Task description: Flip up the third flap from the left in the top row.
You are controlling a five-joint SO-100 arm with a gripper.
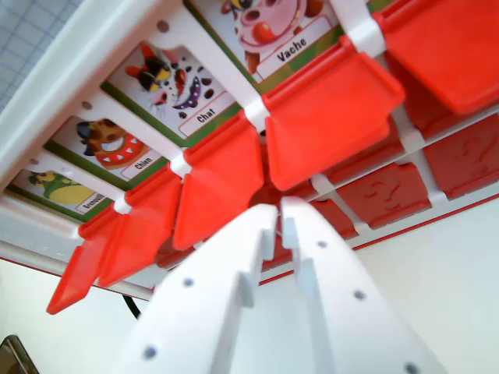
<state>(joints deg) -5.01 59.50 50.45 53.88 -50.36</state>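
Pincer [274,209] is basically clenched with nothing in it, tips right under the raised red flaps [222,183] below the Chat card [204,117]. If it pushes off-center it'll likely catch the neighboring flap [327,117] under Vache instead.

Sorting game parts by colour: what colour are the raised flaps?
Red, clearest in the wrist view: the raised flaps above the white pincer.
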